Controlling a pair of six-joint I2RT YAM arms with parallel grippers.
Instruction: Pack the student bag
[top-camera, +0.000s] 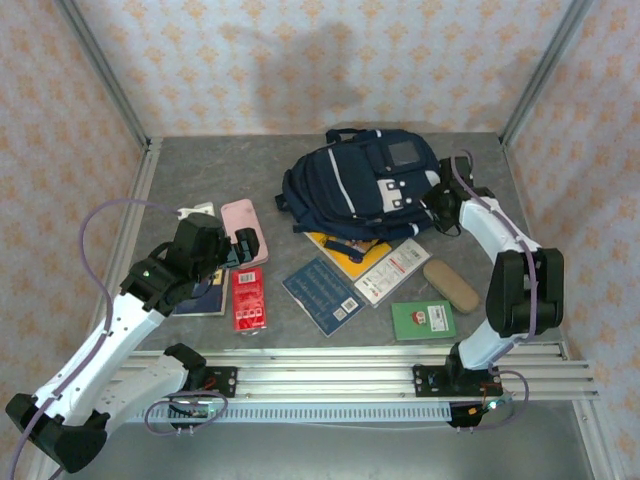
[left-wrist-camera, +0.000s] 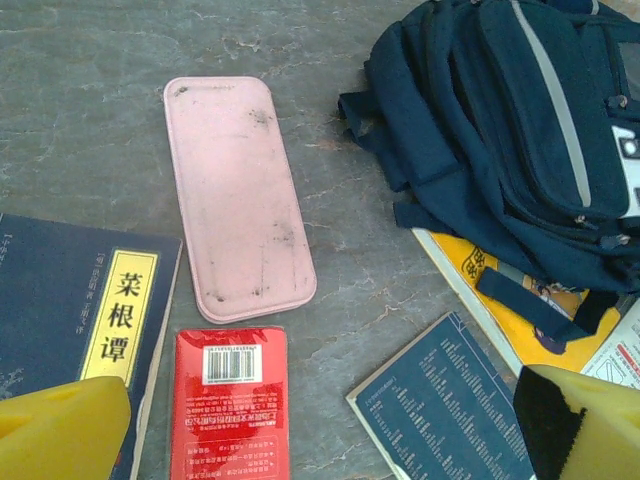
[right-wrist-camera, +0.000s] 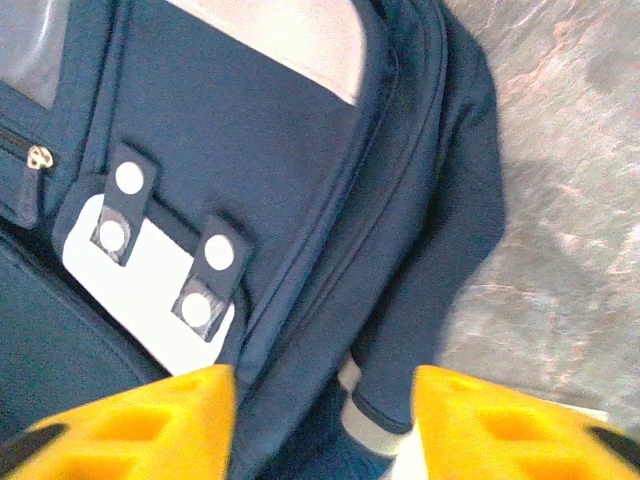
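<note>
Presumably for unzipping, the student bag (right-wrist-camera: 250, 150) is straddled, unclamped, by the part-open right gripper (right-wrist-camera: 325, 420); the left gripper (left-wrist-camera: 320, 440) is held wide open, empty.

Large navy-blue fabric student bag (top-camera: 350, 180): white patches, thin pale stripe.
Flat soft pink case (left-wrist-camera: 238, 195): dark smudges.
Small red packet (left-wrist-camera: 228, 420): white barcode.
Dark blue book (left-wrist-camera: 50, 320): yellow title label, black characters.
Stone-look worktop (left-wrist-camera: 80, 120): mottled grey.
Wallpaper (top-camera: 300, 60): pale pink, orange motifs.
</note>
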